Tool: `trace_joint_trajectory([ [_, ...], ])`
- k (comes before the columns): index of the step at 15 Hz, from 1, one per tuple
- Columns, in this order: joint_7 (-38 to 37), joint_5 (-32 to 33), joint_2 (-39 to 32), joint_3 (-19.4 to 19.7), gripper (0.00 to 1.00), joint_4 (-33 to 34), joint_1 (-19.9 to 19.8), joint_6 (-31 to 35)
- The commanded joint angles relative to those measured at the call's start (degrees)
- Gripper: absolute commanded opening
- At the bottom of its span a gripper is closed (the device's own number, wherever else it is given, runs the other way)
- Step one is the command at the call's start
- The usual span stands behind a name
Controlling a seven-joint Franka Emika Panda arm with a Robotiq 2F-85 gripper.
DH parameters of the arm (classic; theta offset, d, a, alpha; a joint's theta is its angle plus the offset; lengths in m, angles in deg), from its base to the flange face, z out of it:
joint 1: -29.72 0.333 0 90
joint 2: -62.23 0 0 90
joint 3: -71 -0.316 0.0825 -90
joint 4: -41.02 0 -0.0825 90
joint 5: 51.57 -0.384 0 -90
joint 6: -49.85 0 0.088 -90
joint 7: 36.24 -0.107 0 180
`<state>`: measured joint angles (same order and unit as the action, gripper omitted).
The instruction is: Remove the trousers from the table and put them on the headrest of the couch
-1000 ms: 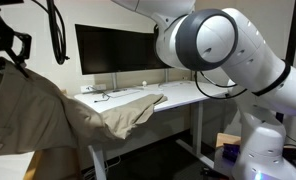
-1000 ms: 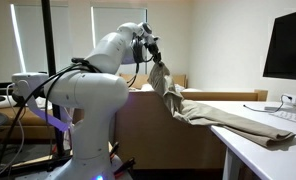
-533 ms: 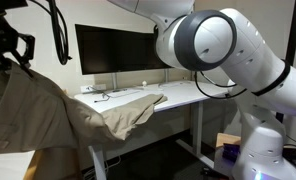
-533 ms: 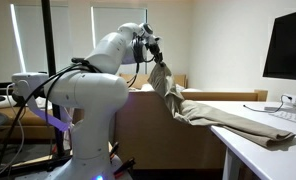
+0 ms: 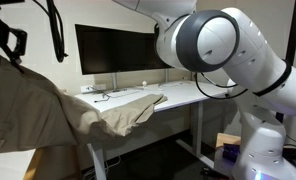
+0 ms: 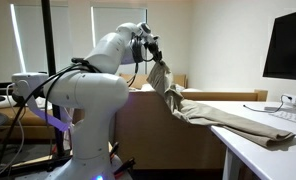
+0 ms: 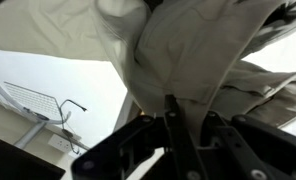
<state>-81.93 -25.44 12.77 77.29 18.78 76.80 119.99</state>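
One white robot arm (image 5: 220, 50) filled the right of an exterior view, beside the white table (image 5: 193, 98) and its dark monitor (image 5: 113, 48). The beige trousers (image 6: 223, 117) stretched in both exterior views from the tabletop, where one end lay rumpled, up to a raised end. The gripper (image 6: 151, 55) was clamped on that raised end, with cloth bunched between its fingers in the wrist view.

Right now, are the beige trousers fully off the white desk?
Partly on. The gripper holds one end of the beige cloth trousers up; the other end lies on the white desk.
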Motion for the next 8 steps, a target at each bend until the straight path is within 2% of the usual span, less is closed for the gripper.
trace_joint_trajectory([
  [1,2.65,-2.24,3.27,-2.12,0.07,0.28,-1.00,8.05],
  [3,2.94,-5.77,4.19,-1.34,0.07,1.54,-1.62,12.15],
  [8,4.92,-15.15,4.74,-4.84,0.07,2.31,-6.67,22.59],
])
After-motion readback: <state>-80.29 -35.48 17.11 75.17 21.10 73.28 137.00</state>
